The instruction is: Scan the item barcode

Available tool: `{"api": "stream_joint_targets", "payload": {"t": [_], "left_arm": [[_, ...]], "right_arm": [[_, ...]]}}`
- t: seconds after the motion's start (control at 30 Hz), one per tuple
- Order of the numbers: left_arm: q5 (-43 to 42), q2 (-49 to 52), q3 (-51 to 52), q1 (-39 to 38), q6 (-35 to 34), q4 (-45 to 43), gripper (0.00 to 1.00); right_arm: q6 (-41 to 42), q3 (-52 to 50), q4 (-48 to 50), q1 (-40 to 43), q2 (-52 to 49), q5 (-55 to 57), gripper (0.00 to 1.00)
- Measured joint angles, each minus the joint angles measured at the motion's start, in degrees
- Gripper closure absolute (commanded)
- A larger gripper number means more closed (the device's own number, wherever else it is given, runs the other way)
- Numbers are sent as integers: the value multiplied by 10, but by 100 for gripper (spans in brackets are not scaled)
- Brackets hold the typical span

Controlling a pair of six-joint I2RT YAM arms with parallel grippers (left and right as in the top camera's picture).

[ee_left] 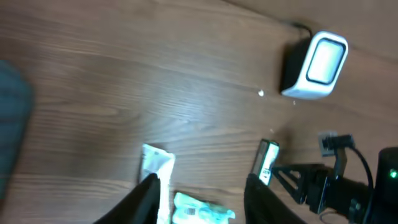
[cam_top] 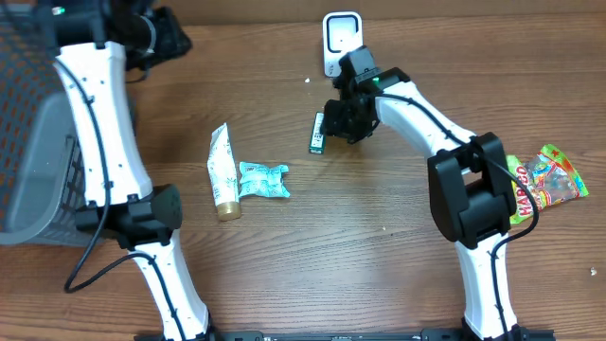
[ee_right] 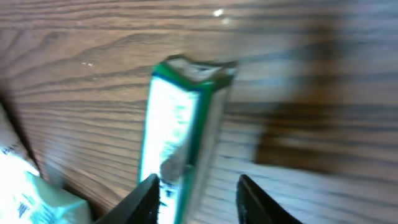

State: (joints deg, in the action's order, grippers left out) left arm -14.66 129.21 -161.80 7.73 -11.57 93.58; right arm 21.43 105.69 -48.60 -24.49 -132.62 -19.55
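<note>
Left gripper [ee_left: 202, 183]: fingers apart, empty
Right gripper [ee_right: 198, 180]: hovers at green box [ee_right: 180, 112] near overhead centre; not gripping
Scanner [cam_top: 341, 33]: upper centre, overhead

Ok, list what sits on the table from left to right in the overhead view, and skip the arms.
basket → white tube → blue packet → green box → scanner → candy bag

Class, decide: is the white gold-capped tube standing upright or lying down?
Lying down. Overhead, the white tube shows its whole length flat on the table, beside the blue packet.
</note>
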Motion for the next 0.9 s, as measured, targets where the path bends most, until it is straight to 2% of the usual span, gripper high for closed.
{"api": "stream_joint_targets", "payload": {"t": [0.1,0.13,0.17,0.47,0.7,0.8,0.9], "left_arm": [[2,0,-3,14,0,13,44],[2,0,-3,16,0,15,34],[2,0,-3,17,0,16,1],[2,0,-3,16,2,17,0],[2,0,-3,17,2,17,0],[2,0,-3,16,2,17,0],[2,0,-3,16,2,18,0]], "right_arm": [[16,-3,6,-18,0,5,64],[23,-4,6,-25,0,5,64],[26,-6,6,-30,0,6,64],[45,-10,7,-45,0,17,71],[37,-10,13,-45,0,31,72],[10,-10,20,-45,0,37,70],[-23,-10,28,-45,0,46,57]]}}
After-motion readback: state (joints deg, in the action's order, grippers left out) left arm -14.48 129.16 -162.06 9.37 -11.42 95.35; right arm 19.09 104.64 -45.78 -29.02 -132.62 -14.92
